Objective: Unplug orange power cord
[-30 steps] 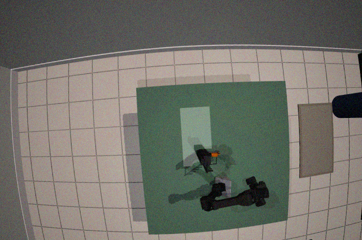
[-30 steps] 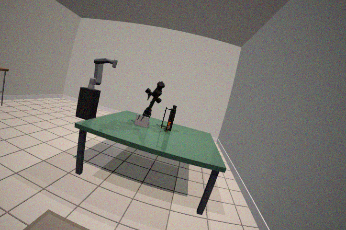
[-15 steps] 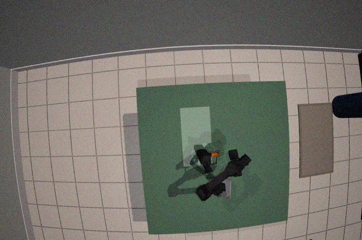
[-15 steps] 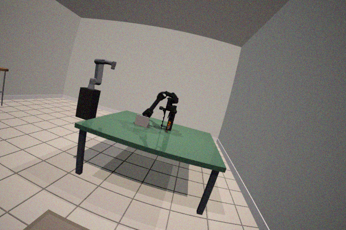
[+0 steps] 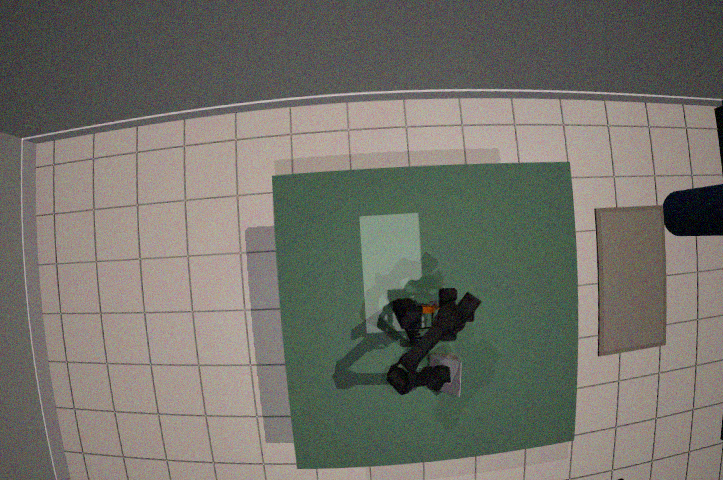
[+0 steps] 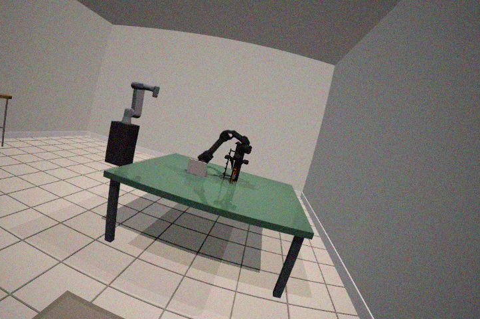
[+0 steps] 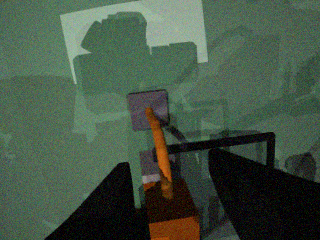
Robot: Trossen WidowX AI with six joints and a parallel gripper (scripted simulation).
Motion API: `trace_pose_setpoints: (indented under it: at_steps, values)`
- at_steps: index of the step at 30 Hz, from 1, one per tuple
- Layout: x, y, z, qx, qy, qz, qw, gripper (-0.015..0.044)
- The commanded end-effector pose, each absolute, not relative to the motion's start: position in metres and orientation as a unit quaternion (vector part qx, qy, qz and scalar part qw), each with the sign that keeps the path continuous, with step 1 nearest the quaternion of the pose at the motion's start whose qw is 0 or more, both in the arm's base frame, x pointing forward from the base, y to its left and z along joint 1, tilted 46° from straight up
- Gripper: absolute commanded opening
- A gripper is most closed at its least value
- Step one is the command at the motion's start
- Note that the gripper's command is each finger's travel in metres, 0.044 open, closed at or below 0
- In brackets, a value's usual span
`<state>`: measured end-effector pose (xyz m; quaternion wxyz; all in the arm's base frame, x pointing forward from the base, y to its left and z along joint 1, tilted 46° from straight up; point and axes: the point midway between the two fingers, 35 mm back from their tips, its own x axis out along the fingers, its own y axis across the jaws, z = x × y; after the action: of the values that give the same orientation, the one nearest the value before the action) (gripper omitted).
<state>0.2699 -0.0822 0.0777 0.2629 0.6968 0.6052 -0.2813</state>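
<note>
The orange plug (image 5: 428, 310) (image 6: 235, 172) (image 7: 175, 227) is at a tall black upright body (image 5: 405, 314), which looks like the power strip. In the wrist view the orange cord (image 7: 159, 145) runs from the plug to a small mauve block (image 7: 137, 110). My gripper (image 7: 170, 166) is open and points down over the plug. Its fingers stand on either side of the plug, with a narrow gap showing on each side. The arm hides much of the strip in the top view. Whether the plug is seated cannot be told.
A thin black wire frame (image 6: 225, 169) (image 7: 225, 142) stands close beside the plug, near my right finger in the wrist view. The arm's base sits on a pale block (image 5: 453, 382) (image 6: 197, 167) on the green table (image 5: 515, 226) (image 6: 270, 205). A pale rectangle (image 5: 390, 237) (image 7: 175, 25) lies on the table.
</note>
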Motion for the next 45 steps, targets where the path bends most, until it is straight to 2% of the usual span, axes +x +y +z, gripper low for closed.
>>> trace_pose_setpoints:
  at_steps: [1,26,40,44,45]
  values:
    - [0.27,-0.079,0.079,0.699,0.605,-0.282,0.258,0.016]
    - [0.274,-0.052,0.107,0.699,0.605,-0.281,0.257,0.016]
    - [0.275,-0.043,0.099,0.699,0.605,-0.281,0.257,0.016]
    - [0.275,-0.045,0.1,0.698,0.606,-0.281,0.259,0.0055]
    - [0.275,-0.045,0.1,0.698,0.606,-0.281,0.259,0.0048]
